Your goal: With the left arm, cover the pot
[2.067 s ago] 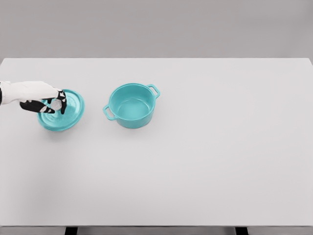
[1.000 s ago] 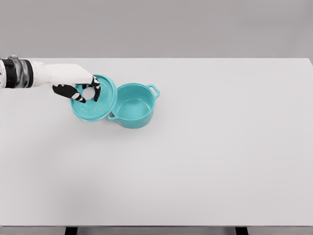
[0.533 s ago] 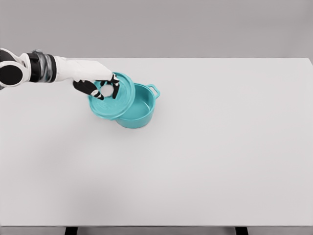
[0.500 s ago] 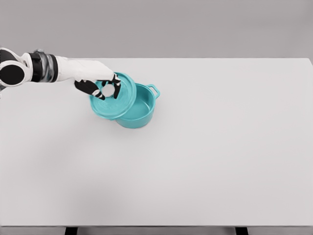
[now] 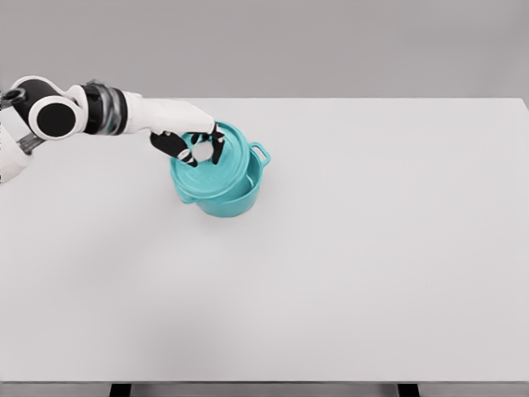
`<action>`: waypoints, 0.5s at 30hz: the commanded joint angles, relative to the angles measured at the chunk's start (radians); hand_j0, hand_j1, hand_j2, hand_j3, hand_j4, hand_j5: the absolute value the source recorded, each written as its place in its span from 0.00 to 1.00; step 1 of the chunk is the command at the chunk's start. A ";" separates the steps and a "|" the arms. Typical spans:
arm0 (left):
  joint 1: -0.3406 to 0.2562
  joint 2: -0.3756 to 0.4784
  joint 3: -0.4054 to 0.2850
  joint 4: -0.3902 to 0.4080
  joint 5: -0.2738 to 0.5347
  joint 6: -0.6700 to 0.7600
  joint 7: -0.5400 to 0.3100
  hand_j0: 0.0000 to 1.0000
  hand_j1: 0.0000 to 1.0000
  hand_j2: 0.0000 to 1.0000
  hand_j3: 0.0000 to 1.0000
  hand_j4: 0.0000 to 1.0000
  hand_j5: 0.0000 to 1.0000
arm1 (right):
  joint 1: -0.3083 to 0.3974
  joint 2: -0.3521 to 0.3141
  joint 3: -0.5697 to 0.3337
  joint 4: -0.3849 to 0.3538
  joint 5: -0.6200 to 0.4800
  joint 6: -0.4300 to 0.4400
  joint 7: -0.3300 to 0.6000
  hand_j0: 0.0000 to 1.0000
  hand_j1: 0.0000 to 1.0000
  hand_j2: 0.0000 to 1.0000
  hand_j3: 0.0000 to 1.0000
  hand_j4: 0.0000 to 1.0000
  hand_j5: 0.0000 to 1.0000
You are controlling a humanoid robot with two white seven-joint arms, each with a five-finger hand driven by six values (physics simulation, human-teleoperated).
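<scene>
Head view: left hand (image 5: 192, 142) holds lid (image 5: 216, 169) over pot (image 5: 235, 194).
The left arm (image 5: 99, 114) enters from the upper left edge and reaches rightward across the white table (image 5: 372, 248). Its fingers (image 5: 169, 145) are clamped on the knob at the top of the teal lid. The lid is tilted, its left edge lower than its right, and it overlaps most of the pot's opening; only a crescent of the opening shows at the right. Whether the lid touches the rim cannot be told. The teal pot stands upright on the table, left of centre, with one side handle (image 5: 261, 152) showing at its upper right.
</scene>
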 commanded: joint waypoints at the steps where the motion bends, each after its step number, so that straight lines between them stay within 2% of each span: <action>1: 0.000 -0.013 0.000 0.012 0.000 0.004 -0.002 0.42 0.42 0.42 0.42 0.42 0.42 | 0.000 0.000 0.000 0.000 0.000 0.000 0.000 1.00 1.00 1.00 1.00 1.00 1.00; 15: 0.000 -0.042 -0.002 0.048 -0.003 0.002 -0.002 0.50 0.50 0.50 0.50 0.50 0.50 | 0.002 0.000 0.000 0.000 0.000 0.000 0.002 1.00 1.00 1.00 1.00 1.00 1.00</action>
